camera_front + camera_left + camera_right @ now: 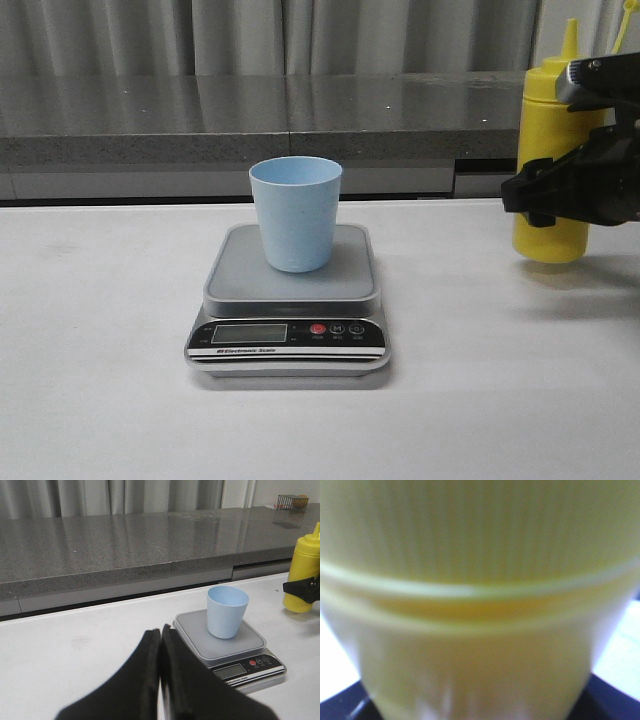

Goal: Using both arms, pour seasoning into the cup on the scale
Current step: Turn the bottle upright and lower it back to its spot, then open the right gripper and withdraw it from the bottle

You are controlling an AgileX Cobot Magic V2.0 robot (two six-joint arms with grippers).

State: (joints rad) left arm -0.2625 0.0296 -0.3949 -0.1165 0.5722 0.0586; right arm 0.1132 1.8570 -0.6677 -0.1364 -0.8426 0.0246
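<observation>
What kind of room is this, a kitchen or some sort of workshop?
Probably a test bench dressed as a kitchen. A grey stone-look counter runs along pale curtains, and at the white table there are only a digital scale, a blue cup and a yellow squeeze bottle.

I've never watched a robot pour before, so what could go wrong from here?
1. The right gripper is around the seasoning bottle, which is held upright just above the table. The right wrist view is all blurred yellow, so I cannot tell how firm the hold is; it might slip.
2. The cup stands loose on the scale, and the shut left gripper is well short of it. A nudge from the nozzle could tip it.
</observation>
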